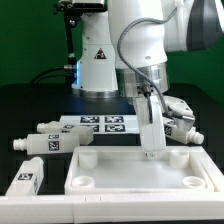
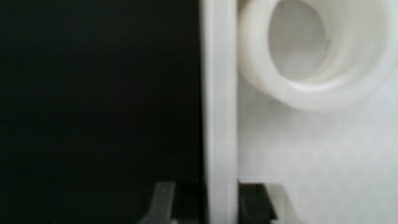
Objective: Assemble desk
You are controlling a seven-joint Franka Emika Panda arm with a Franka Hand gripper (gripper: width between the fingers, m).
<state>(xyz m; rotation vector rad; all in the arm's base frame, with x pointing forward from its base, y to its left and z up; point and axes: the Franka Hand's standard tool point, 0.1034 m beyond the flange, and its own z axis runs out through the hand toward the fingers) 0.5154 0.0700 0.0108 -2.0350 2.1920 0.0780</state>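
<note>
Tabletop point(image 1: 120, 187) lies at the front, open side up. At the exterior view's left, three legs point(image 1: 25, 180) point(image 1: 33, 146) point(image 1: 50, 128) lie on the table beside it, apart from it. Behind them lies the marker board point(image 1: 100, 123). Right of centre, the gripper point(image 1: 152, 152) reaches down onto the tabletop's far rim, clamped tight on it; the wrist view shows the thin rim point(image 2: 217, 110) between the fingers point(image 2: 169, 200), a corner socket point(image 2: 311, 50) just beside. A fourth leg point(image 1: 183, 129) lies behind, at the right.
</note>
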